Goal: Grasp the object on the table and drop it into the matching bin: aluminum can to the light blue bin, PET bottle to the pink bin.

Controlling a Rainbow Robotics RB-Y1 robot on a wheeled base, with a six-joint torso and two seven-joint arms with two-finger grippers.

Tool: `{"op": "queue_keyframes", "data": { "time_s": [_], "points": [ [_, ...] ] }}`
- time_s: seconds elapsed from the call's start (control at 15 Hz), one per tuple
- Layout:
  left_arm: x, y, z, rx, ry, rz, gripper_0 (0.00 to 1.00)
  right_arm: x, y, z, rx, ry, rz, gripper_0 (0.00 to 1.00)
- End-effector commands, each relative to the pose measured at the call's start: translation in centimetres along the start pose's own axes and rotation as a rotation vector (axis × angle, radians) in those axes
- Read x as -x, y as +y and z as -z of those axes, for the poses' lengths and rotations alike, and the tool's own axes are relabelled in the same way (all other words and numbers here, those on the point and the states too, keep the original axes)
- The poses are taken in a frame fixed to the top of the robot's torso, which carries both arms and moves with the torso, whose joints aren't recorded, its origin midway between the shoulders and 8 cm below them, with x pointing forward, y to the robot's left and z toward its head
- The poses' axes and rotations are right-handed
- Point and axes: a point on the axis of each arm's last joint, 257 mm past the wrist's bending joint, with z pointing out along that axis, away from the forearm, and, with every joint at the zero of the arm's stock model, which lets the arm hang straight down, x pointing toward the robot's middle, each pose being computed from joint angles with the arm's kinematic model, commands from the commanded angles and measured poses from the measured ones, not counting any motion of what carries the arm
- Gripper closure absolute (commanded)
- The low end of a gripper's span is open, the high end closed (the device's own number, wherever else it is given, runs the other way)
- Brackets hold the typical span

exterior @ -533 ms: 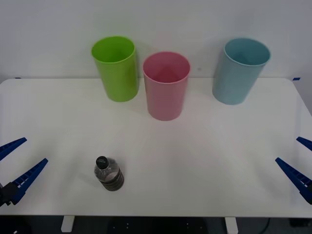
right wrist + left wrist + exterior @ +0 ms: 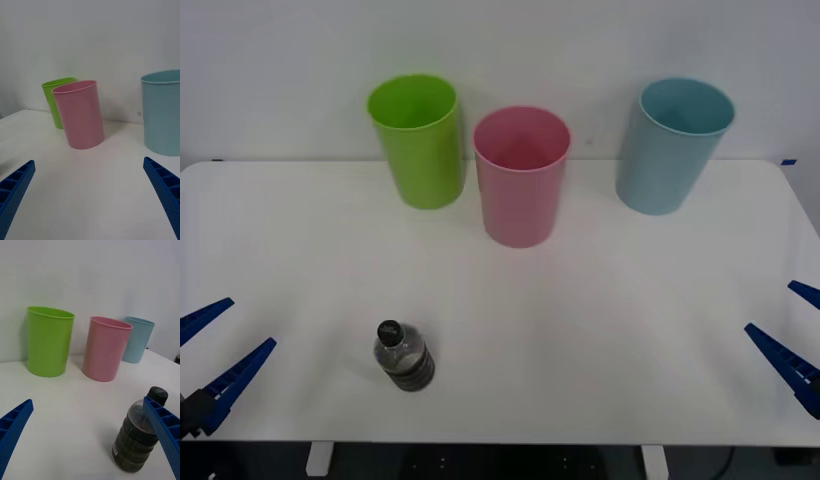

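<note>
We have the bottle point(image 2: 403, 356) standing upright on the worktop point(image 2: 600, 330), near the front edge on our left side, well apart from the three bins at the back. The pink bin point(image 2: 521, 178) stands in the middle of the row, the green bin point(image 2: 418, 140) just beside it on the left, and the blue bin point(image 2: 670, 146) apart on the right. Our left gripper point(image 2: 210, 355) hangs at the front left corner with its fingers spread wide and nothing between them; in the left wrist view the bottle point(image 2: 138, 435) sits just past one finger point(image 2: 165, 431), off the centre line. Our right gripper point(image 2: 795, 335) waits at the front right edge, also wide and empty.

We judge the grasp has not yet begun. The main risk is the approach: with the bottle lying off centre, a finger could clip it and knock it over, and a small round bottle would probably roll, perhaps off the near edge. The contents look dark and may be liquid, though we cannot be sure, which would shift the weight in a tilted grip. Later, the green and pink bins stand so close that a release aimed slightly left could go into the wrong one
</note>
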Motion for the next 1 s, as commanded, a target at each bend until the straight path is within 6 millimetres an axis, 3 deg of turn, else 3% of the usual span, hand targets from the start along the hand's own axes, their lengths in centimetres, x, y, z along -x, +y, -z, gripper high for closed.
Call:
{"op": "queue_keyframes", "data": {
  "time_s": [0.07,0.67,1.0],
  "points": [
    [-1.0,0.0,0.4,0.003,0.028,-0.004,0.00,0.0,0.0,0.0,0.000,0.000,0.000,0.00],
    [-6.7,-1.7,0.5,-0.091,0.226,-0.142,0.00,0.0,0.0,0.0,0.000,0.000,0.000,0.00],
    [-10.7,-2.7,-0.6,-0.159,0.232,-0.189,0.00,0.0,0.0,0.0,0.000,0.000,0.000,0.00]
  ]
}}
